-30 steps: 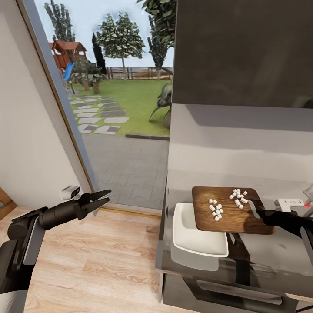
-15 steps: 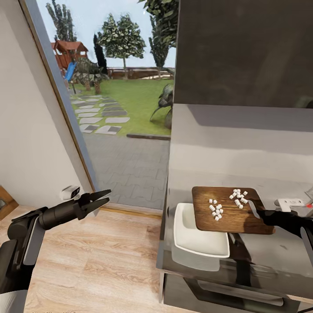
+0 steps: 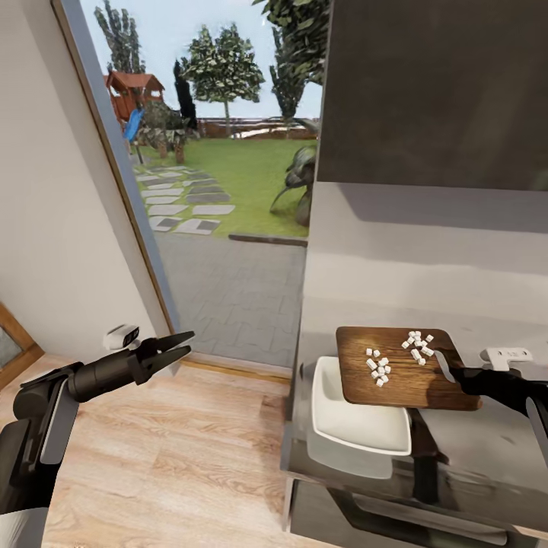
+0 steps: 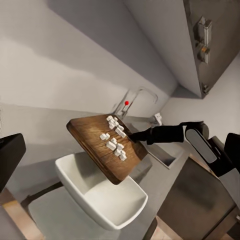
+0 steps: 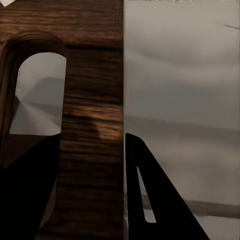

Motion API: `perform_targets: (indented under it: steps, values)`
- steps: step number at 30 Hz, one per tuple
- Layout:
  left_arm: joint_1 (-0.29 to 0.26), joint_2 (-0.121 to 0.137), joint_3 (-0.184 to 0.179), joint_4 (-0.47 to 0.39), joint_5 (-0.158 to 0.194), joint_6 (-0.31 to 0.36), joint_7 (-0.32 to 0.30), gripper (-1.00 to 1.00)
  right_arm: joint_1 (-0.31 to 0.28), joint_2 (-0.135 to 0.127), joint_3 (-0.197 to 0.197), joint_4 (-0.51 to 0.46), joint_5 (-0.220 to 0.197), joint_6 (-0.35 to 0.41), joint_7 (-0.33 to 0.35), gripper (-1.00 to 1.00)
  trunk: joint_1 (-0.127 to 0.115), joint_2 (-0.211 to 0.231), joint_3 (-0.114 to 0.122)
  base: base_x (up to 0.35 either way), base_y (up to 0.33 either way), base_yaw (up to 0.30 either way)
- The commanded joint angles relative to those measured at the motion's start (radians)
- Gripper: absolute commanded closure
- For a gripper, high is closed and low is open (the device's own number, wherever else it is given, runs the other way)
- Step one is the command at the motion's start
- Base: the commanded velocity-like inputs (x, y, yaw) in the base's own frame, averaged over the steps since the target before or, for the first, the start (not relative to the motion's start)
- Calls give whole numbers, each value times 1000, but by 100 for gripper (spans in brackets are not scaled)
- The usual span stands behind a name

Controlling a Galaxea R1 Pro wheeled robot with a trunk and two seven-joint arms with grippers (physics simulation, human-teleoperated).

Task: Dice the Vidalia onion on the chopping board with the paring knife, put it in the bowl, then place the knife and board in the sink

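Onion bits (image 3: pixel 397 354) sit in small white cubes on top of the chopping board (image 3: pixel 403 369), and you are holding that board up in the air over the bowl (image 3: pixel 358 415). That looks like the right place for it: the board's low edge hangs above the white bowl, so if you tip it, the cubes should slide down and land inside. The bowl rests on the countertop (image 3: pixel 487 449), close to its end by the big glass door. In the left wrist view you can see the board (image 4: pixel 107 147) slanting down toward the bowl (image 4: pixel 100 197), with the cubes (image 4: pixel 115 140) on it and none yet in the bowl.

Your right gripper (image 3: pixel 457 374) is squeezed tight on the board's end, right by the little slot hole. In the right wrist view its two dark fingers (image 5: pixel 150 200) sit on either side of the wood (image 5: pixel 92 100), with the slot hole next to them.

Your left gripper (image 3: pixel 179 346) is off to the side, out over the wooden floor (image 3: pixel 175 457), well apart from the counter. Its two pointed fingers are spread a little and hold nothing.

The sink tap with its red knob (image 4: pixel 126 103) stands behind the board, farther along the counter. The paring knife I cannot find.
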Motion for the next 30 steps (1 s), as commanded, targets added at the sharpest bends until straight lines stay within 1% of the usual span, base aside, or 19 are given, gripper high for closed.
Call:
perform_targets:
  steps: [1, 24, 26, 30]
  values:
    - [-1, 0, 0, 0, 3, 10, -2, -100, -1, 0, -1, -1, 5, 4, 6, 100, 1, -2, -2, 0, 0, 71]
    - [-1, 0, -1, 0, 4, 10, -2, -100, -1, -1, 0, -1, 7, 5, 2, 100, 1, -2, -2, 0, 0, 5]
    - [-1, 0, -1, 0, 4, 10, -2, -100, -1, -1, 4, -1, 18, 5, -7, 100, 1, -2, -2, 0, 0, 0]
    - [-1, 0, 0, 0, 4, 10, -2, -100, -1, 0, 8, -1, 65, 14, -36, 100, 1, -2, -2, 0, 0, 0]
